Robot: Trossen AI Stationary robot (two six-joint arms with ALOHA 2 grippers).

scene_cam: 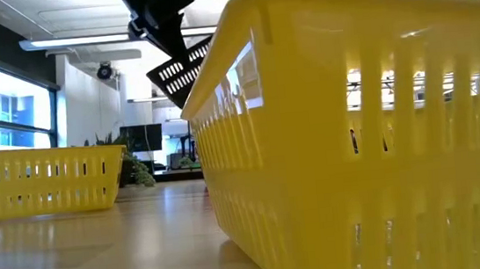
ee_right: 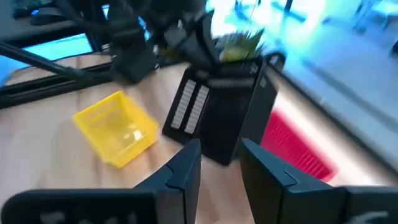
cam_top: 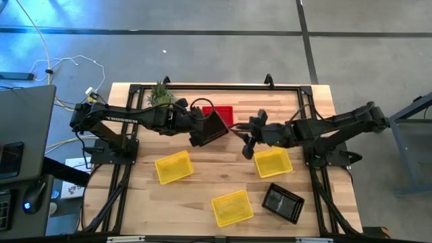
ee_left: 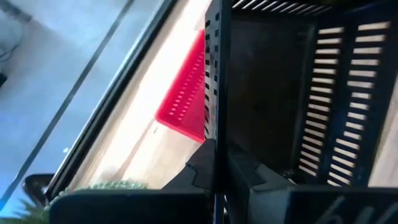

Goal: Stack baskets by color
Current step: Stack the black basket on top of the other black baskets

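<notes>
A black basket (cam_top: 213,127) hangs tilted above the table's middle, next to a red basket (cam_top: 220,112) that rests on the table at the far side. My left gripper (cam_top: 200,132) is shut on the black basket. My right gripper (cam_top: 244,139) hovers just to its right, open (ee_right: 221,163), with nothing between its fingers. Yellow baskets stand on the table at left (cam_top: 174,167), right (cam_top: 272,162) and near the front edge (cam_top: 232,207). A second black basket (cam_top: 282,202) lies at the front right. My left gripper has the black basket by the rim of one wall (ee_left: 217,127), one finger inside the basket and one outside. The fingers come slanting down from the table's left. The basket is lifted clear of the table and tipped, seen raised in the low view (scene_cam: 182,69).
A small green plant (cam_top: 160,94) stands at the far left behind my left arm. A black frame (cam_top: 297,88) runs round the tabletop. Bare wood shows between the yellow baskets at the middle (cam_top: 223,165).
</notes>
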